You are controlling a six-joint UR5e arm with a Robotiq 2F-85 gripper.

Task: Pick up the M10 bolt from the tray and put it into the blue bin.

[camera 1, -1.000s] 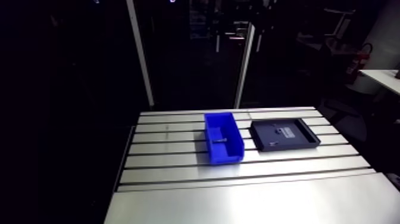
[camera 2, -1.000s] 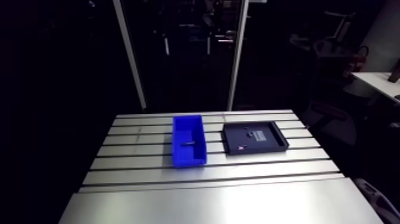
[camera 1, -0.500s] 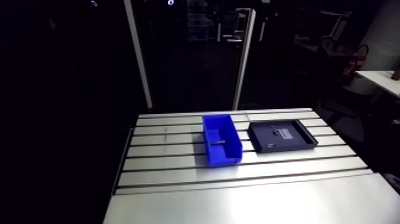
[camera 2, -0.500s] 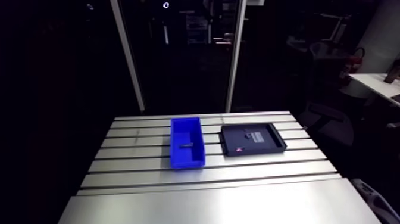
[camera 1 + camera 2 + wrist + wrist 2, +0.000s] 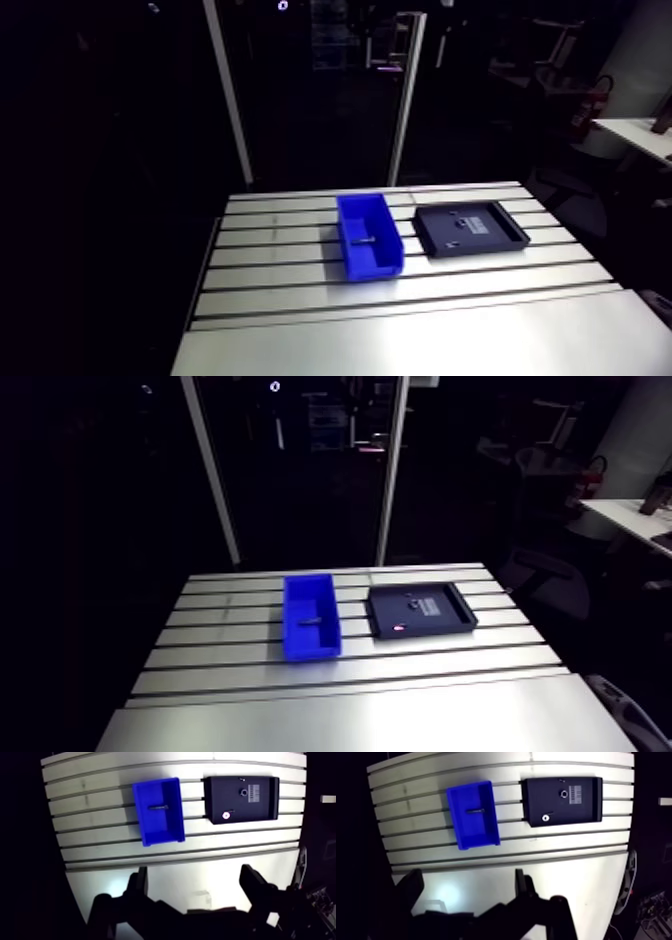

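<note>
My gripper [image 5: 195, 872] hung empty, fingers wide apart. The bolt [image 5: 158, 807], it seemed, lay in the bin [image 5: 165, 832], beside the tray [image 5: 260, 809], toward the table's [image 5: 100, 827] far edge.

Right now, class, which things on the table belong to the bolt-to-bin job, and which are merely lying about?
Belonging to the job:
blue bin
bolt, lying inside the bin
black tray
gripper, open and empty above the table

Lying about:
small pale part on the tray
ring-shaped part beside a white label
</note>
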